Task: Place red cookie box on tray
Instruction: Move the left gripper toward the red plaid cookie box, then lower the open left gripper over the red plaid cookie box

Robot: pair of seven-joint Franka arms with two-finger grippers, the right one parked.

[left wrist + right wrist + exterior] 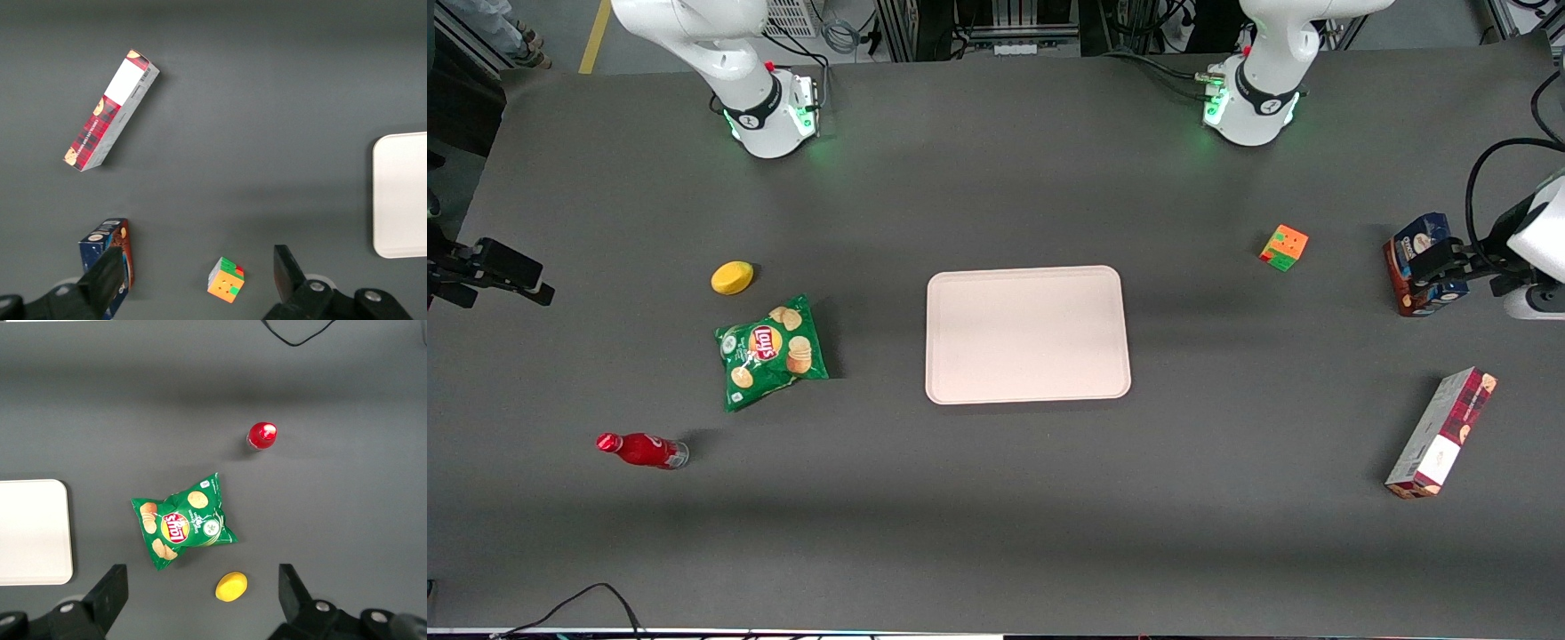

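Front view shows the gripper (1440, 267) spread wide, empty, over the dark blue box (1418, 265) at right, so it may grab that instead of the red cookie box (1440, 433) lower right, well apart from the tray (1027, 334).

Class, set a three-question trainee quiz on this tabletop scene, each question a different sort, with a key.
1. True or false: the red cookie box already lies on the tray.
2. The gripper hangs with fingers spread above: A the chips bag, B the table between the blue box and the colour cube, C the tray.
3. Fill in: the yellow lemon lies beside the green ___ bag.

Key: 1 false; 2 B; 3 chips.
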